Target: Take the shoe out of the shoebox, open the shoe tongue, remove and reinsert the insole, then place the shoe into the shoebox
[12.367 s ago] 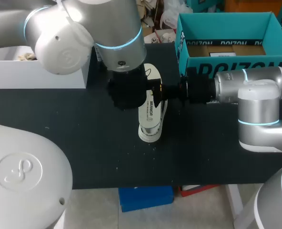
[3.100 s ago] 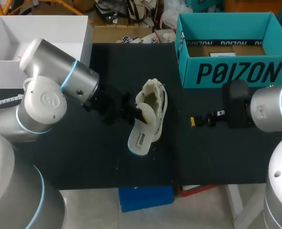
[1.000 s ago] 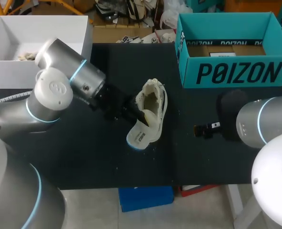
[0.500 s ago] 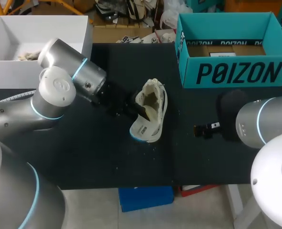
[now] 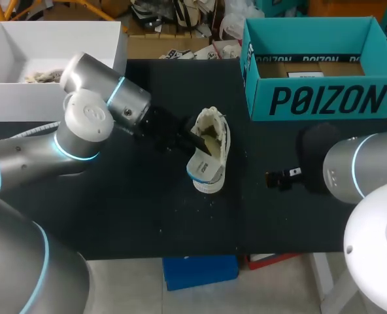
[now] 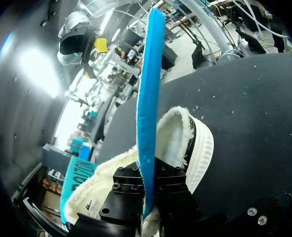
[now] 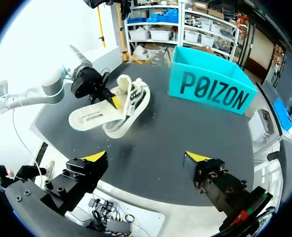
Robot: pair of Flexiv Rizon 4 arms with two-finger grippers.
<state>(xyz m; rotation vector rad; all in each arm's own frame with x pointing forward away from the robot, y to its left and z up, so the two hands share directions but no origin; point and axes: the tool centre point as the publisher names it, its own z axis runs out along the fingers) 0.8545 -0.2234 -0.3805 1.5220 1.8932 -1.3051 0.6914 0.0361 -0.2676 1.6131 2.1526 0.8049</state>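
A cream shoe [image 5: 214, 131] with a fleece lining lies on the black table [image 5: 115, 216], its opening facing up. My left gripper [image 5: 188, 142] is at the shoe's left side, shut on the insole [image 5: 205, 171], which slants over the shoe's front end. In the left wrist view the insole [image 6: 147, 89] stands edge-on, blue, clamped between the black fingers [image 6: 128, 197], with the shoe [image 6: 183, 143] just behind it. The teal shoebox [image 5: 318, 98] stands open at the back right. Near the table's right edge my right gripper [image 5: 278, 178] is open and empty, its yellow fingertips [image 7: 97, 157] wide apart.
A white open box [image 5: 108, 72] with some crumpled material inside stands at the back left. In the right wrist view the shoe [image 7: 131, 101], the insole [image 7: 89, 118] and the shoebox [image 7: 212, 84] lie well ahead of the gripper.
My left gripper has shifted right and turned, swinging the insole's free end from the shoe's left to over its front. The right arm has moved away from the shoe and its gripper has opened.
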